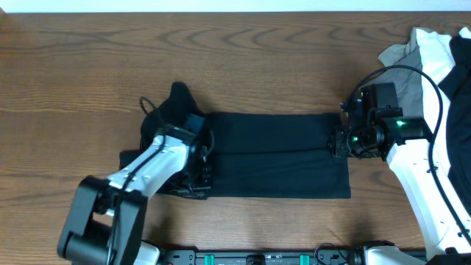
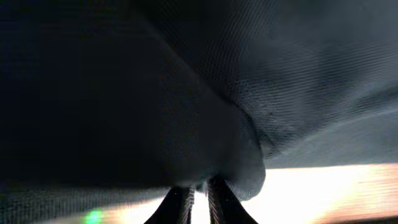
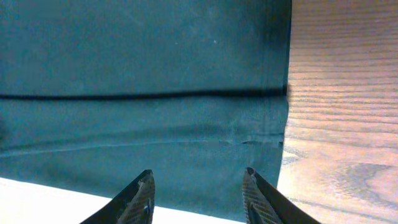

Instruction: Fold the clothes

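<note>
Bench (image 1: pixel 257 66): dark brown wood, strong grain, running the full width of the overhead view.

Black garment (image 1: pixel 280 158) lies mid-bench as a long, flat band with one lengthwise crease. Its right end is squared off and its left end is bunched up into a peak.

In the right wrist view its stitched edge (image 3: pixel 155 74) lies flat against bare wood (image 3: pixel 342 93).

Heap of clothes (image 1: pixel 434 51), white, grey and black, sits at the far right edge, apart from the band.

No text, label, brand, number or sign is legible in any view. The black garment (image 1: pixel 280 154) shows only plain fabric ahead of the right gripper (image 3: pixel 198 174) fingers. At the left gripper (image 2: pixel 199 185) fingers it is too dark and close to read.
</note>
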Controlling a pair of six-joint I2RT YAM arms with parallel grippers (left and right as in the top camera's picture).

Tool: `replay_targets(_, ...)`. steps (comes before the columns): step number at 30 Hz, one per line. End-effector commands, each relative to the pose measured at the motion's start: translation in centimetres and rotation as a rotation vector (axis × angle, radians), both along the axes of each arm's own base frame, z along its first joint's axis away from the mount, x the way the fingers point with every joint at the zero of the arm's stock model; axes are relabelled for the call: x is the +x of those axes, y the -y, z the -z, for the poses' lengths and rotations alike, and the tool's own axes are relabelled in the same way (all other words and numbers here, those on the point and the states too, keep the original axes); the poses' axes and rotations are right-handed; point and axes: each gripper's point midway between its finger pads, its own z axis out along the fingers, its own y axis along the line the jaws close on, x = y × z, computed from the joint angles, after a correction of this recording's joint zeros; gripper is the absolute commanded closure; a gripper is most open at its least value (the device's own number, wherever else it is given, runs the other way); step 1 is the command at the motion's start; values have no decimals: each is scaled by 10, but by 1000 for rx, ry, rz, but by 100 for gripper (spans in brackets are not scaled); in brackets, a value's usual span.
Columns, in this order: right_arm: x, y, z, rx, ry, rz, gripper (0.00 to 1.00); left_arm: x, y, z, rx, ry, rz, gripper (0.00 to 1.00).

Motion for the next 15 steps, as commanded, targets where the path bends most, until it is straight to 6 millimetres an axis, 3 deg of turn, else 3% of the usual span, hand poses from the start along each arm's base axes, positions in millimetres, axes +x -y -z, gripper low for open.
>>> replay_targets(1, -1, -3, -1, 4, 5, -20, 56, -7, 2, 4, 8, -29, 15, 88)
replay_targets(8, -3, -2, 0, 3, -6, -20, 56, 3, 2, 4, 9, 10, 25, 94)
replay_targets(15, -3, -2, 0, 3, -7, -20, 56, 36, 12, -25, -22, 147, 26, 94)
